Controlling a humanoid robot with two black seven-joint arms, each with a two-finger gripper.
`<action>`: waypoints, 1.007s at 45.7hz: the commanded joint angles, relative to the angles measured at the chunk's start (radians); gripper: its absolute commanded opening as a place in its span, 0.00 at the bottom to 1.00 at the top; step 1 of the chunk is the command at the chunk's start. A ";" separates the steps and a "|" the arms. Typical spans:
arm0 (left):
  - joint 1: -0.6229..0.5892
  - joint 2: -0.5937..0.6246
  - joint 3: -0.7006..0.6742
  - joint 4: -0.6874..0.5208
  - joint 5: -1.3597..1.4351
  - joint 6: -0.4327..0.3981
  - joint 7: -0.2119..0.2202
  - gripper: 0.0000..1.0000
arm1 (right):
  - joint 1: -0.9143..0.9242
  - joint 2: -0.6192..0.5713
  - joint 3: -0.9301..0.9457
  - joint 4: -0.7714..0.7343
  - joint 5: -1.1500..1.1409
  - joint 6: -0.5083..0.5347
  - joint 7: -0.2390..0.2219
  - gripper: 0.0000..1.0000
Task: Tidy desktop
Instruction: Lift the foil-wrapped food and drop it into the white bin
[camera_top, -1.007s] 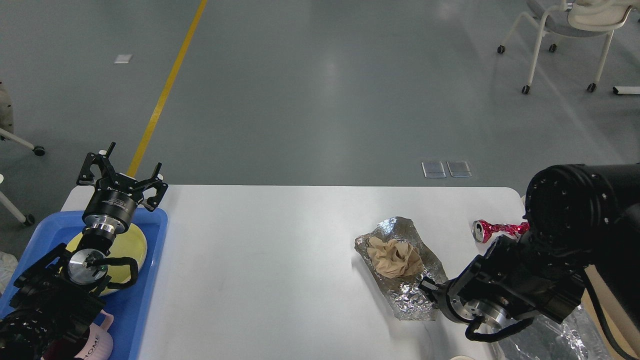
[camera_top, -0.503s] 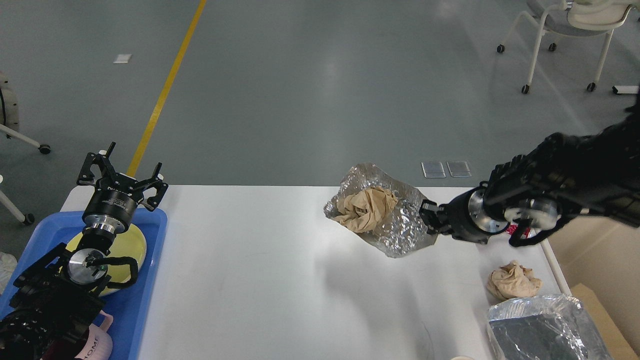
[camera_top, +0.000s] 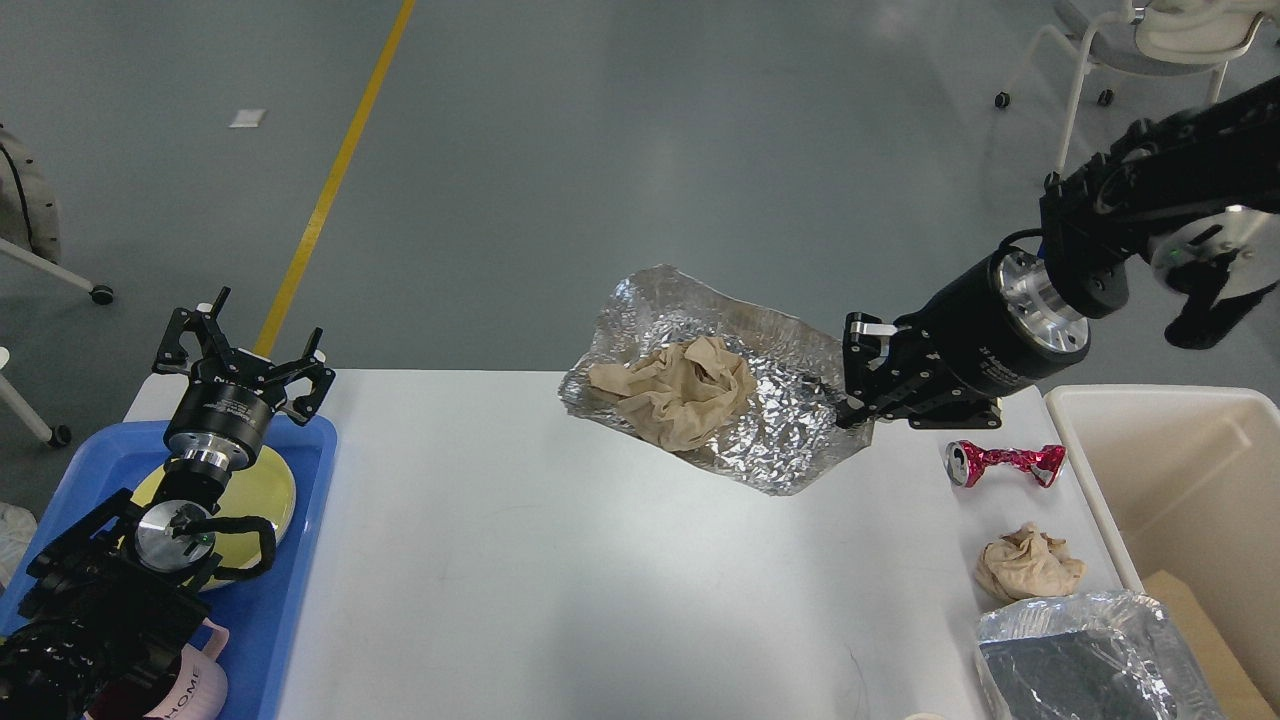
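The white desktop (camera_top: 560, 560) fills the lower middle of the head view. My right gripper (camera_top: 850, 400) is shut on the right edge of a crumpled silver foil sheet (camera_top: 770, 435) and holds it in the air above the desktop's far edge. A crumpled brown paper wad (camera_top: 680, 395) lies on the foil. My left gripper (camera_top: 245, 345) is open and empty above the far end of the blue tray (camera_top: 290, 560). A crushed red can (camera_top: 1005, 462) and a second brown paper wad (camera_top: 1030, 565) lie on the desktop at the right.
A yellow plate (camera_top: 265, 490) and a pink cup (camera_top: 195, 690) sit in the blue tray. A beige bin (camera_top: 1180, 470) stands off the right edge. A foil tray (camera_top: 1085, 660) sits at the front right corner. A chair (camera_top: 1150, 50) stands far back.
My right gripper has lifted the foil sheet with the paper wad off the desktop, up and away. The right arm swung up, uncovering the beige bin, the second wad and the foil tray.
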 joint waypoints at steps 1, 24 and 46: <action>-0.002 0.000 0.000 0.000 0.000 0.000 0.000 0.98 | -0.135 -0.049 -0.071 -0.079 -0.063 -0.103 0.000 0.00; -0.002 0.000 0.000 0.000 0.000 -0.001 0.000 0.98 | -1.130 -0.466 0.126 -1.169 -0.056 -0.134 -0.002 0.00; 0.000 0.000 0.002 0.000 0.000 0.000 0.000 0.98 | -1.744 -0.250 0.541 -1.575 -0.043 -0.504 -0.117 0.92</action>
